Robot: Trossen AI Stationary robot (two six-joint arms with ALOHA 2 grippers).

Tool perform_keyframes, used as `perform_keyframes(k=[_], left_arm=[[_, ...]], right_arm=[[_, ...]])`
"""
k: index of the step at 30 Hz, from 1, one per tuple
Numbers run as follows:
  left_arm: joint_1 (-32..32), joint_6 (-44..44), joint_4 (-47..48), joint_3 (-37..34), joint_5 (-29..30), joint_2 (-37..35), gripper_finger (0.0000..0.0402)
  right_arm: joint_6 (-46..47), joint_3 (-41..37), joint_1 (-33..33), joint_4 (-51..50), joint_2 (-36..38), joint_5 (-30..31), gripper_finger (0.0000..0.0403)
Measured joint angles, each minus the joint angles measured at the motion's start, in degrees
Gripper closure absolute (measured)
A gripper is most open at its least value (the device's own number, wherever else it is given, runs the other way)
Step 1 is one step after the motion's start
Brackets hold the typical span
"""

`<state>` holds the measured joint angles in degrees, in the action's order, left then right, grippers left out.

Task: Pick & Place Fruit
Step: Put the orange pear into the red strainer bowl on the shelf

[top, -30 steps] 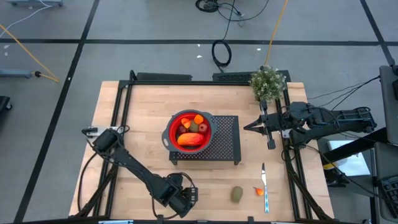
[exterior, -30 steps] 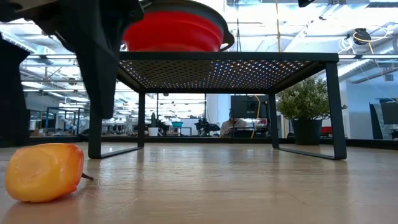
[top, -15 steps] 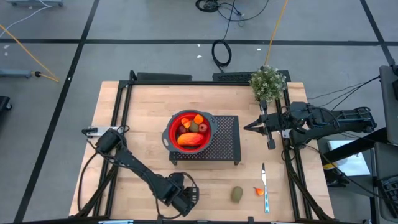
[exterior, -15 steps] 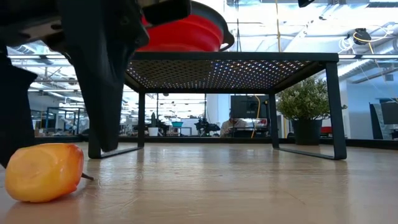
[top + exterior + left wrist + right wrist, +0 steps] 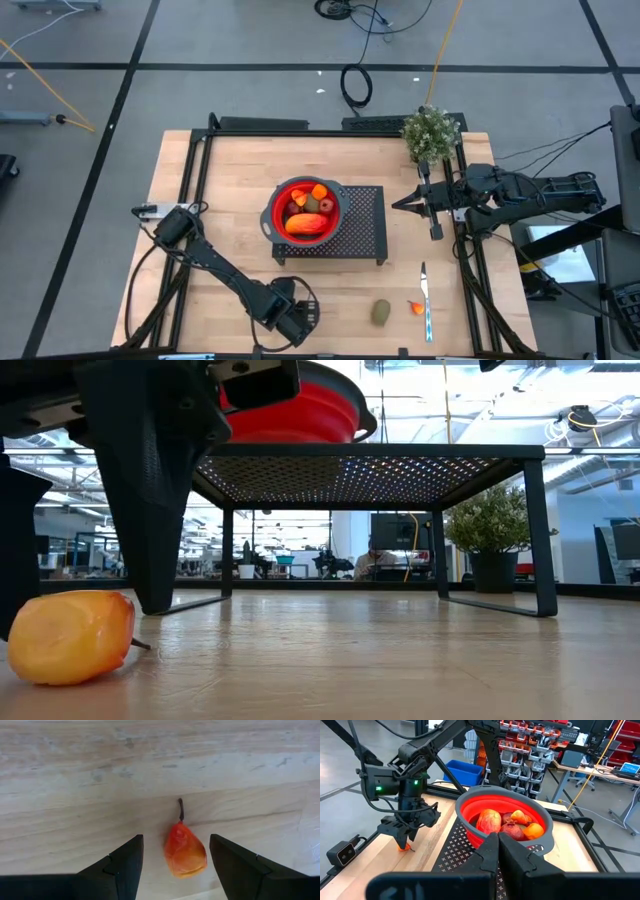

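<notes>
Overhead, the left gripper (image 5: 293, 322) hung low near the front edge of the wooden table (image 5: 225, 190), covering whatever lay beneath it. A red bowl (image 5: 273, 213) sat on a black mesh stand (image 5: 365, 228) at mid-table, filled with fruit (image 5: 307, 212). A brownish-green oval (image 5: 381, 313) and a tiny orange bit (image 5: 416, 307) lay on the boards near the front, next to a small knife (image 5: 426, 300) with a light-blue handle. The right gripper (image 5: 404, 204) waited beside the stand, in front of a potted plant (image 5: 431, 132).

Low down, an orange-yellow pear (image 5: 70, 636) rested on the table, with the dark fingers (image 5: 150, 500) of the left gripper standing right behind it and to either side. The bowl's red side showed on top of the stand.

From the left wrist, the pear (image 5: 184, 853) lay between the two fingers (image 5: 125, 865), stem pointing away; the jaws stood wide, not touching it.

From the right wrist, that gripper's fingers (image 5: 497, 851) were pressed together, holding nothing. Beyond them sat the bowl with its fruit (image 5: 512, 823), and farther off the left gripper (image 5: 405, 841) hovered over the pear at the table edge.
</notes>
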<state>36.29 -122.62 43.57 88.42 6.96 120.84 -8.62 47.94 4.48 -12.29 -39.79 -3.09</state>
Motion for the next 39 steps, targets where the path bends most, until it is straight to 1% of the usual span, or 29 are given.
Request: perform_keyframes(k=[4,9,15,23,26,29,36,39], left_arm=[[0.0,0.42,-0.1,-0.02,-0.12,0.0,0.0174],[0.0,0.34,-0.61,-0.02,-3.09,0.0,0.0174],[0.0,-0.08,-0.9,-0.02,-3.32,0.0,0.0174],[-0.2,-0.13,-4.88,0.13,-5.92,2.25,0.0174],[-0.15,-0.62,-5.23,0.18,-5.51,2.45,0.0176],[-0.26,-0.52,-5.72,0.18,-5.51,2.55,0.0199],[-0.22,-0.07,-6.3,0.11,-4.35,2.64,0.03],[-0.2,1.05,-6.36,0.11,-4.11,2.64,0.0327]], right_arm=[[0.0,0.0,0.01,0.0,0.0,0.0,0.0399],[0.0,0.0,0.01,0.0,0.0,0.0,0.0399],[0.0,0.0,-0.01,-0.02,0.0,0.0,0.0399],[0.0,0.0,0.01,-0.03,0.0,0.0,0.0399],[-0.58,0.02,0.0,0.02,0.01,0.01,0.0399],[-0.96,0.01,0.01,0.09,0.02,0.02,0.0399],[-1.05,0.02,-0.01,0.02,0.02,0.0,0.0399],[-1.06,0.02,-0.01,0.02,0.02,0.0,0.0399]])
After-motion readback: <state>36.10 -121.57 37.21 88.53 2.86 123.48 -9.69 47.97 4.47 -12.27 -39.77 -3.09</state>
